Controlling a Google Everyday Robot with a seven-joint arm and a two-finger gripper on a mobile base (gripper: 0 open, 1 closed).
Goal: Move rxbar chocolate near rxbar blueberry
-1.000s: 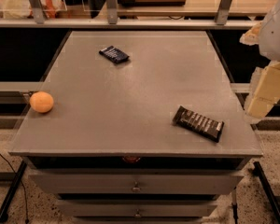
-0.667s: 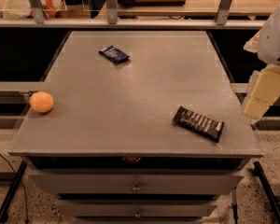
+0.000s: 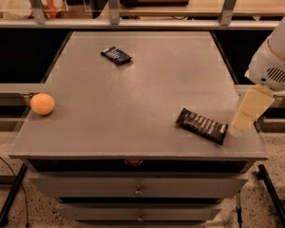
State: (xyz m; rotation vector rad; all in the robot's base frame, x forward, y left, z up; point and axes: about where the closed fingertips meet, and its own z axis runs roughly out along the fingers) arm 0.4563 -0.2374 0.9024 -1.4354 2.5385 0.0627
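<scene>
The rxbar chocolate [image 3: 202, 125], a long brown-black bar with pale stripes, lies flat near the front right corner of the grey table [image 3: 133, 89]. The rxbar blueberry [image 3: 116, 55], a short navy bar, lies flat at the back left of the middle. My gripper [image 3: 249, 112], pale cream under the white arm [image 3: 274, 65], hangs at the table's right edge, just right of the chocolate bar and apart from it. It holds nothing that I can see.
An orange [image 3: 42, 103] sits near the table's left edge. A railing with metal posts [image 3: 114, 6] and a counter run behind the table. Drawers [image 3: 138, 189] sit under the front edge.
My arm and gripper have moved left and down, closer to the chocolate bar. Both bars and the orange have not moved.
</scene>
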